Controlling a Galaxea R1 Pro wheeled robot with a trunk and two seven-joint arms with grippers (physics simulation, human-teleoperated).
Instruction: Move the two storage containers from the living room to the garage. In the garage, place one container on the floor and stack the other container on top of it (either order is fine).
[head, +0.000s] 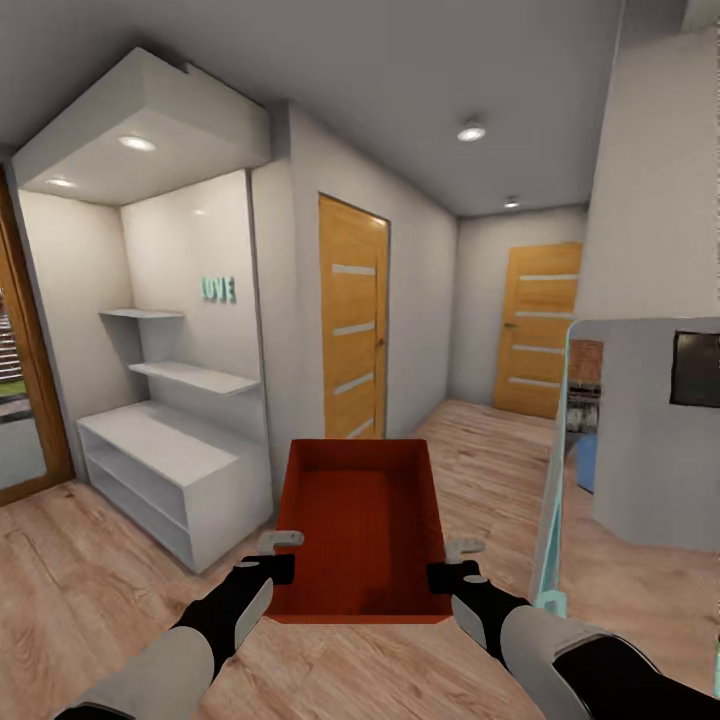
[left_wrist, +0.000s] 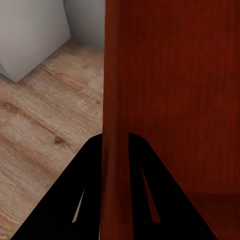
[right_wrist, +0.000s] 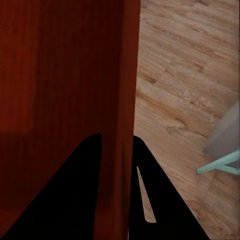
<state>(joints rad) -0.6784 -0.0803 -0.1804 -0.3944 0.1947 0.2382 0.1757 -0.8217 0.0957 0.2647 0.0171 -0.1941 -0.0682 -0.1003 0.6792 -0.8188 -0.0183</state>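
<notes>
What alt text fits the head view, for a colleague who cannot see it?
Both grippers, left and right, clamp opposite walls of an empty red bin carried above a wood floor. White shelves stand left; two wooden doors lie ahead.

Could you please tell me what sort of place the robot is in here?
Likely a home hallway: light wood plank floor, two slatted wooden doors and, and a white shelf alcove with "LOVE" lettering.

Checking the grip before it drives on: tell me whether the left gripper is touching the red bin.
Touching. In the left wrist view, the left gripper has one dark finger on each side of the storage container's wall, with no gap showing.
</notes>
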